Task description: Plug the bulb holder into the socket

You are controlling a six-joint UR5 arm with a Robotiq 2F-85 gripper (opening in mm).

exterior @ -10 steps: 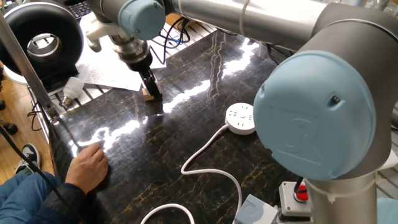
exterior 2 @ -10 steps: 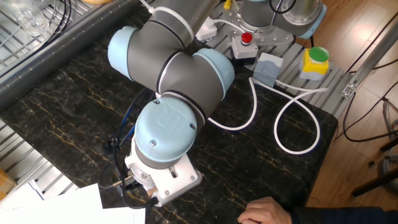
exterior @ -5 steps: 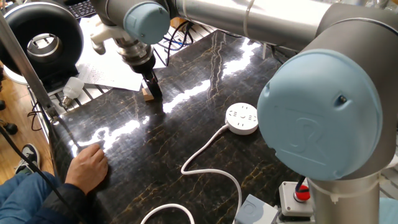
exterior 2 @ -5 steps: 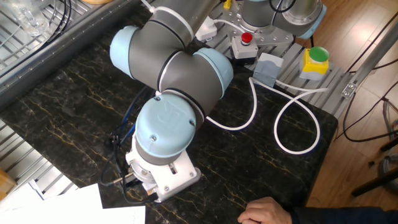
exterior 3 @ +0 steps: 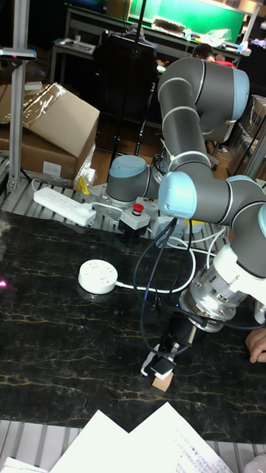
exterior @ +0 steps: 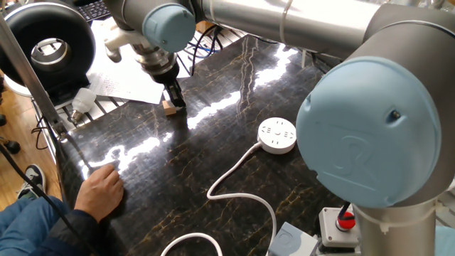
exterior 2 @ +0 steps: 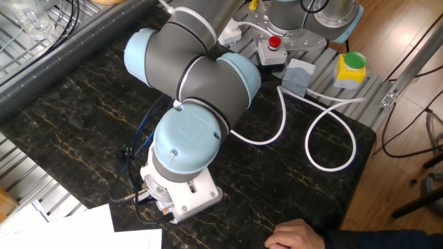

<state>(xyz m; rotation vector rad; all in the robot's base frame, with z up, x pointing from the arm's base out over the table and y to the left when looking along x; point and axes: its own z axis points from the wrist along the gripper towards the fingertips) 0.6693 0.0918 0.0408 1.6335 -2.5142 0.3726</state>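
The bulb holder (exterior 3: 154, 364), a small white box, shows only in the tall fixed view, at the tips of my gripper (exterior 3: 164, 358), which looks shut on it. It rests on top of a tan wooden cube (exterior 3: 160, 382). In one fixed view the black fingers (exterior: 175, 96) hide the holder and stand right over the cube (exterior: 168, 108). The socket (exterior: 276, 135), a round white disc with plug holes, lies flat on the dark table well to the right, its white cord (exterior: 242, 192) trailing toward the front. The same socket (exterior 3: 97, 276) sits far left of the gripper in the tall view.
A person's hand (exterior: 103, 188) rests on the table's front left edge. Loose paper sheets (exterior: 124, 78) lie behind the gripper, and a white light bulb (exterior: 84, 99) lies to its left. A long power strip (exterior 3: 65, 205) and an emergency stop button (exterior 2: 274, 43) sit by the arm's base. The arm's bulky wrist (exterior 2: 183, 149) hides the gripper in the other fixed view.
The gripper has shifted slightly down toward the wooden cube, and the wrist has turned a little. The cube, the socket and the hand have stayed put.
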